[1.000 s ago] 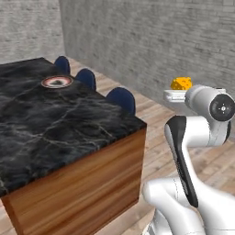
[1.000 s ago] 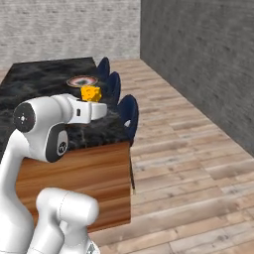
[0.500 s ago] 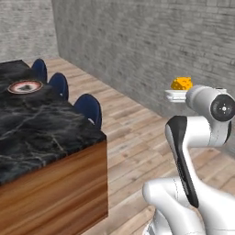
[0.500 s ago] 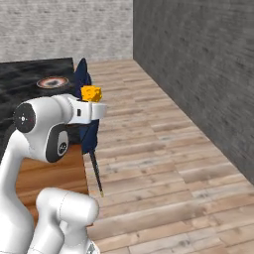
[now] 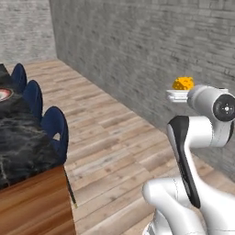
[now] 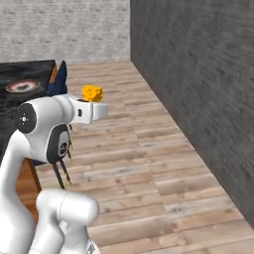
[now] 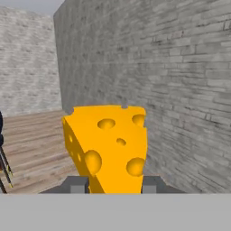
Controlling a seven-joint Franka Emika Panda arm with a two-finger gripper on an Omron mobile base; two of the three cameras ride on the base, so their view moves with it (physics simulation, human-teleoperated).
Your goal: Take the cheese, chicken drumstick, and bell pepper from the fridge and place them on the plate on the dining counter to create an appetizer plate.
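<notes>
A yellow-orange cheese (image 7: 108, 144) wedge with holes stands upright between my gripper's (image 7: 110, 186) two fingers, which are shut on its lower end. From the base cameras the cheese (image 5: 183, 83) (image 6: 92, 93) sits on top of the gripper (image 5: 180, 93) (image 6: 92, 102), held high over the wooden floor, away from the counter. The plate (image 5: 2, 94) (image 6: 22, 86), white with an orange-red rim, lies on the black marble dining counter (image 5: 18, 137) (image 6: 27, 69) to the left of the arm. The fridge, the chicken drumstick and the bell pepper are out of view.
Blue chairs (image 5: 55, 131) (image 6: 59, 82) line the counter's right side. A grey brick wall (image 5: 137, 55) (image 6: 198, 74) runs along the right. Open wooden floor (image 5: 110, 137) (image 6: 139, 149) lies between the counter and the wall.
The whole picture has swung: the base is turning, so the counter and the plate have slid to the left edge. The cheese stays gripped in the same way.
</notes>
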